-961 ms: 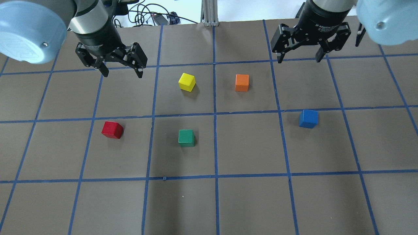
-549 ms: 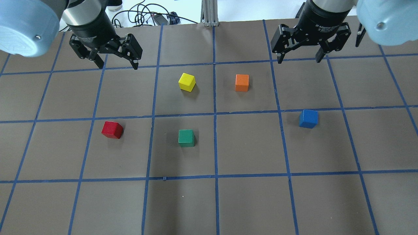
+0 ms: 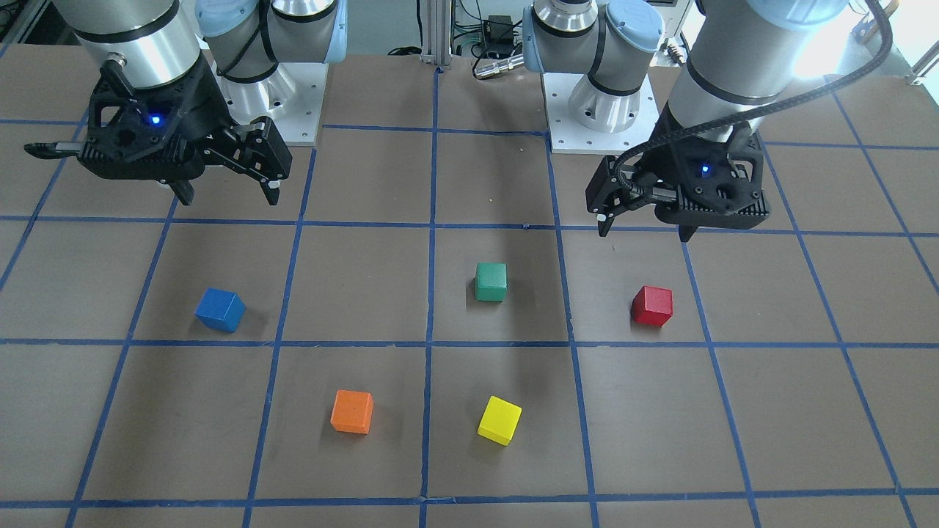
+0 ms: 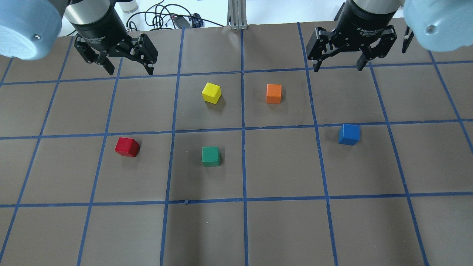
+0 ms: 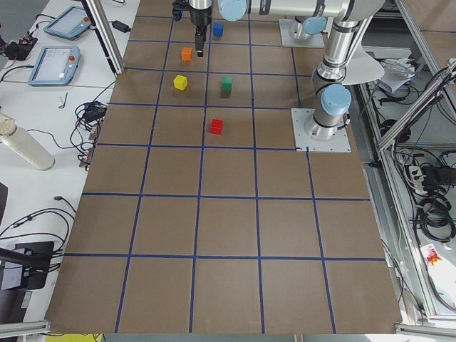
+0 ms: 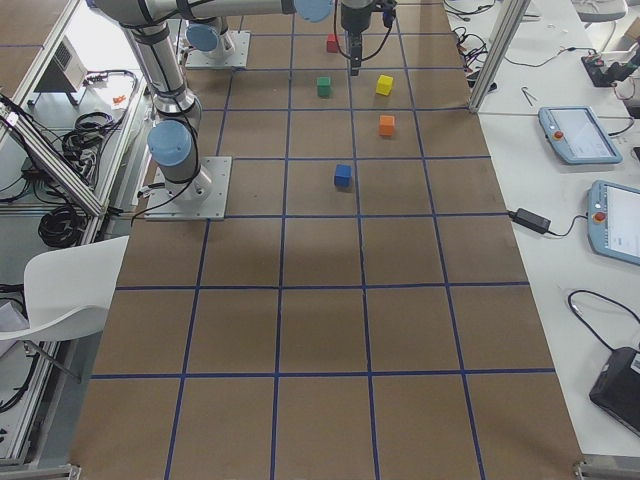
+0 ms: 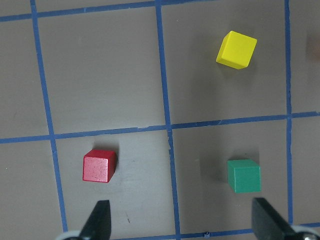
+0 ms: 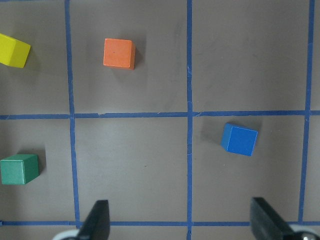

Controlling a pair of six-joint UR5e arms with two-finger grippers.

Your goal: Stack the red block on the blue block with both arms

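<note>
The red block [image 4: 126, 147] lies on the brown table, left of the middle; it also shows in the front view [image 3: 652, 306] and the left wrist view [image 7: 99, 165]. The blue block [image 4: 349, 134] lies on the right side, also seen in the front view [image 3: 219, 309] and the right wrist view [image 8: 239, 140]. My left gripper [image 4: 130, 71] is open and empty, high above the table's far left, apart from the red block. My right gripper [image 4: 338, 68] is open and empty, high above the far right, apart from the blue block.
A yellow block [image 4: 211, 92] and an orange block [image 4: 274, 94] lie in the far middle squares. A green block [image 4: 210, 156] lies between the red and blue blocks. Blue tape lines divide the table into squares. Cables lie beyond the far edge.
My left gripper has moved toward the table's far edge and a little to the left, still open. The right gripper and all blocks have not moved.
</note>
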